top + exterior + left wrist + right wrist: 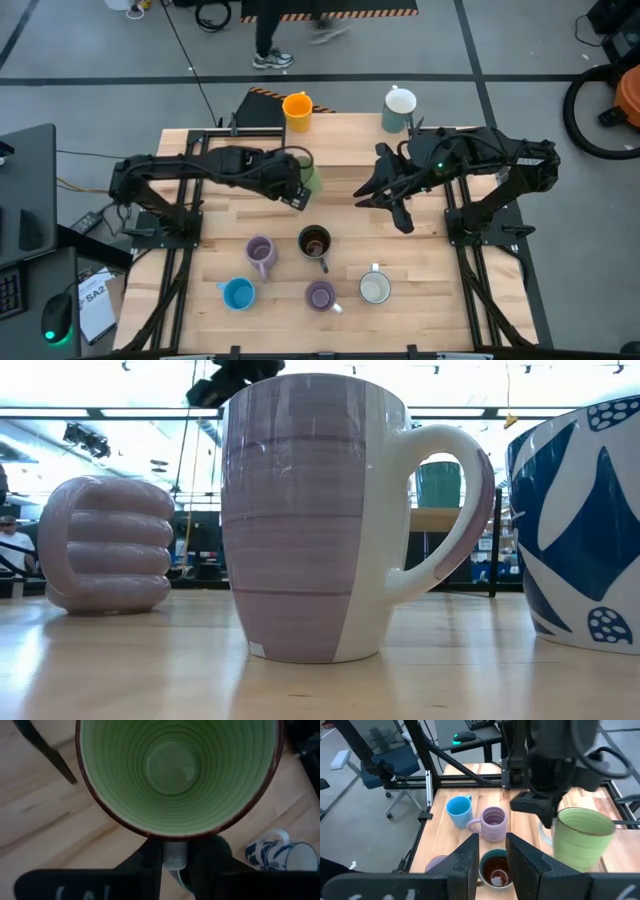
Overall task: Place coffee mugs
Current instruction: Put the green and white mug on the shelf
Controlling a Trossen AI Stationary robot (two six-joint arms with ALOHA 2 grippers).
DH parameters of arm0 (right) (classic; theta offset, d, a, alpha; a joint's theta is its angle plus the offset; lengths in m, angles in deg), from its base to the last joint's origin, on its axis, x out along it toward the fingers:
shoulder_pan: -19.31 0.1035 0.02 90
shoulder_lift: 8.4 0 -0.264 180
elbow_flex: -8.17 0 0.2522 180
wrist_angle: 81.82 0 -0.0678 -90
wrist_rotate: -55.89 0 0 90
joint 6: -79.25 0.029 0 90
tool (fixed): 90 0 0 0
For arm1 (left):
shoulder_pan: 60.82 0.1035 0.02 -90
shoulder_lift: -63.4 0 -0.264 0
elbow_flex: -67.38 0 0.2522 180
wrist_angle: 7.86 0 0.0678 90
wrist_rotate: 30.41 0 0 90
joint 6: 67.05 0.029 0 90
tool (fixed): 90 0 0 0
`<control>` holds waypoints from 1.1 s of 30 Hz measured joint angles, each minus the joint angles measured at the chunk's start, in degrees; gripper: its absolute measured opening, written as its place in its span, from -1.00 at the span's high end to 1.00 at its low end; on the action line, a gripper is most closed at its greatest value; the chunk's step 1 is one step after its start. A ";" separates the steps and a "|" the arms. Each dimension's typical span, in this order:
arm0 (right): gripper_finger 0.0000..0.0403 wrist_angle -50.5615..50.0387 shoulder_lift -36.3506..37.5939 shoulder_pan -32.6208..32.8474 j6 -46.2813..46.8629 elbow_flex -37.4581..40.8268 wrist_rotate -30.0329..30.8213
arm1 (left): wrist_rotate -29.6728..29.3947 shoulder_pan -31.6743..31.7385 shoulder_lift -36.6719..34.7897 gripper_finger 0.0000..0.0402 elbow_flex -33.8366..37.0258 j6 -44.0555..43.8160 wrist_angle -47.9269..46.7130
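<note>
In the overhead view, at the lower left of the butcher-block wooden table (200, 300), a small glossy blue mug (238, 294) stands upright. Just up and right of it is a ribbed lilac purple mug (261, 254). Above these, left of centre, the left gripper (303, 185) holds a pale green ceramic mug (308, 176) by its handle, fingers clamped together on it; the left wrist view looks straight down into the mug's ringed green inside. At the table's top edge, above that gripper, sits a bright orange mug (297, 109). At the centre stands a dark brown-black mug (315, 241), and below it, near the bottom edge, a second, striped lilac purple mug (321, 295). Right of that, a white mug with blue leaf markings (375, 288) stands at lower centre-right. At the top, right of centre, a teal-green mug (399, 106) sits at the table's edge. The right gripper (368, 192) hovers right of centre, its dark fingers slightly apart and holding nothing.
</note>
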 joint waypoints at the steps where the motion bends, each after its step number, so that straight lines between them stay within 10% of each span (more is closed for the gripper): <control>1: 0.50 0.02 0.00 0.06 0.37 0.00 0.02 | -0.01 0.61 1.03 0.64 -1.55 0.54 -0.95; 14: 0.50 -0.02 0.00 2.63 1.89 0.00 1.38 | 0.48 10.29 12.48 0.64 -21.08 9.63 -14.16; 33: 0.50 1.08 0.00 5.00 2.09 0.00 4.71 | -0.40 16.22 13.05 0.64 -21.78 13.84 -18.86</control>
